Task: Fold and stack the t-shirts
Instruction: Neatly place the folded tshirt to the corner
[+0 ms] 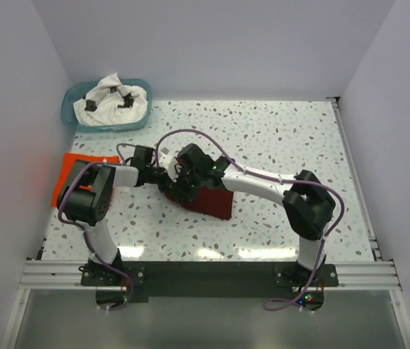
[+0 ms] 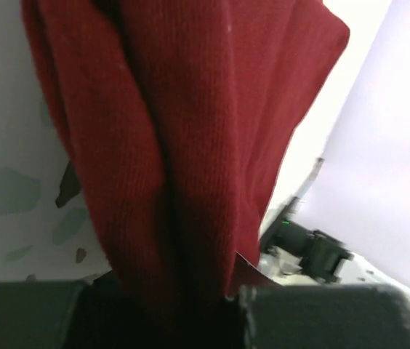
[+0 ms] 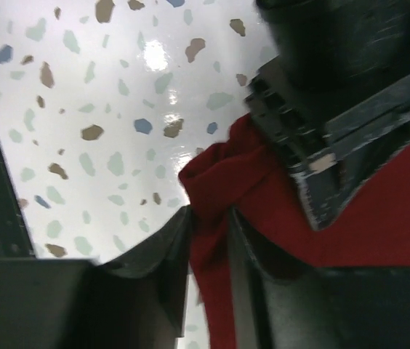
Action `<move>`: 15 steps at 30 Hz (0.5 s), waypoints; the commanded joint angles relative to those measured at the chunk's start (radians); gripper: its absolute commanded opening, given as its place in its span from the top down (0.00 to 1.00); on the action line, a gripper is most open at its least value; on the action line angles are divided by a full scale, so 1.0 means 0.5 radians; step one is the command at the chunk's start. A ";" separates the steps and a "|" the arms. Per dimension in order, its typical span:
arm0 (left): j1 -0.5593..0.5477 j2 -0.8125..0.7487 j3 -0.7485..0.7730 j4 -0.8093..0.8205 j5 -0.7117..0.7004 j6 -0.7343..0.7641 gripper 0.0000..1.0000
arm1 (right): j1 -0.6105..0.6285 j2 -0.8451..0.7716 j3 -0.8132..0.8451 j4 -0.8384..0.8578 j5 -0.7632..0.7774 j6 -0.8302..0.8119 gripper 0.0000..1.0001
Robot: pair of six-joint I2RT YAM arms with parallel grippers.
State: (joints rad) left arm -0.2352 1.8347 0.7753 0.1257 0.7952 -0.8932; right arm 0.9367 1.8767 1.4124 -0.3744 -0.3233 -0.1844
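Note:
The dark maroon t-shirt (image 1: 211,201) lies bunched at the table's middle, mostly under the two wrists. My left gripper (image 1: 167,182) is shut on its cloth, which hangs in folds in the left wrist view (image 2: 183,145). My right gripper (image 1: 179,183) is opening on a fold of the same shirt (image 3: 216,196) right beside the left gripper, whose black body (image 3: 336,131) fills the top right of that view. The orange-red t-shirt (image 1: 65,174) lies flat at the table's left edge. The white t-shirt with black print (image 1: 112,100) is heaped in the teal basket (image 1: 70,116).
The teal basket stands at the table's back left corner. White walls close in the left, back and right sides. A metal rail (image 1: 205,273) runs along the near edge by the arm bases. Purple cables (image 1: 190,134) loop above both wrists.

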 commanded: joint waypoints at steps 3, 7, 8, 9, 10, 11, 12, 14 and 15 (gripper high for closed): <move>0.059 -0.199 0.479 -0.989 -0.314 0.767 1.00 | -0.029 -0.222 0.068 -0.048 -0.096 0.041 0.47; 0.145 -0.215 0.713 -1.377 -0.590 1.227 1.00 | -0.173 -0.369 0.062 -0.187 -0.114 0.001 0.10; 0.157 -0.209 0.753 -1.496 -0.624 1.295 1.00 | -0.201 -0.391 0.059 -0.248 -0.123 -0.017 0.01; 0.164 -0.194 0.857 -1.576 -0.660 1.450 1.00 | -0.229 -0.418 0.059 -0.276 -0.130 -0.036 0.01; 0.182 -0.175 0.912 -1.662 -0.722 1.525 1.00 | -0.281 -0.452 0.056 -0.300 -0.127 -0.088 0.01; 0.191 -0.181 0.943 -1.748 -0.759 1.577 1.00 | -0.302 -0.470 0.053 -0.361 -0.117 -0.122 0.01; 0.200 -0.184 1.004 -1.794 -0.798 1.629 1.00 | -0.321 -0.486 0.047 -0.380 -0.087 -0.155 0.01; 0.234 -0.200 1.048 -1.904 -0.854 1.777 1.00 | -0.370 -0.516 0.032 -0.429 -0.041 -0.235 0.01; 0.258 -0.197 1.090 -1.941 -0.942 1.877 1.00 | -0.385 -0.526 0.028 -0.447 -0.007 -0.251 0.01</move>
State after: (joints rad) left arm -0.1299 1.7649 1.2541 -0.6769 0.4332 -0.1558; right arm 0.7513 1.6489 1.4136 -0.5274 -0.3511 -0.2451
